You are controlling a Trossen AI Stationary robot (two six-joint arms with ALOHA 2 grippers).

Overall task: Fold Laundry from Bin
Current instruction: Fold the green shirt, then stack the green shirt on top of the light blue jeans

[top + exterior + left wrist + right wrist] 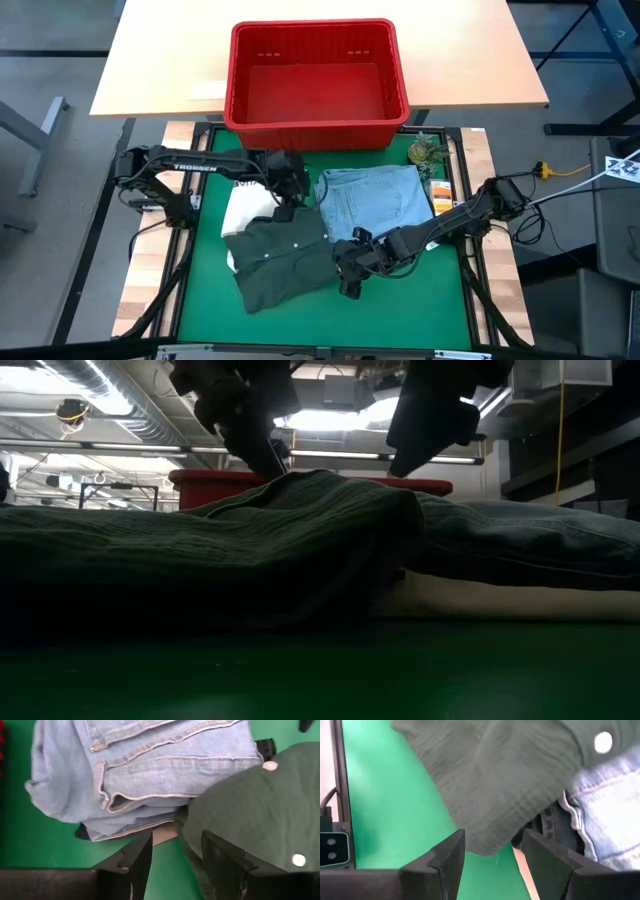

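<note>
A dark olive-green shirt lies folded on the green mat, its right edge resting on folded light blue jeans. A beige piece shows from under both. The red bin stands beyond the mat's far edge. My left gripper hangs open over the shirt's far edge, beside the jeans. My right gripper hangs open over the shirt's near right corner, with jeans beside it. My left gripper points steeply down, and in the low view one fingertip reaches the top of the shirt's raised fold. I cannot tell whether it touches the cloth. My right gripper touches nothing that shows.
The bin's floor shows bare red. A small green figure and a small orange-and-white packet sit at the mat's far right corner. Bare green mat lies along the near edge, inside the black frame rails.
</note>
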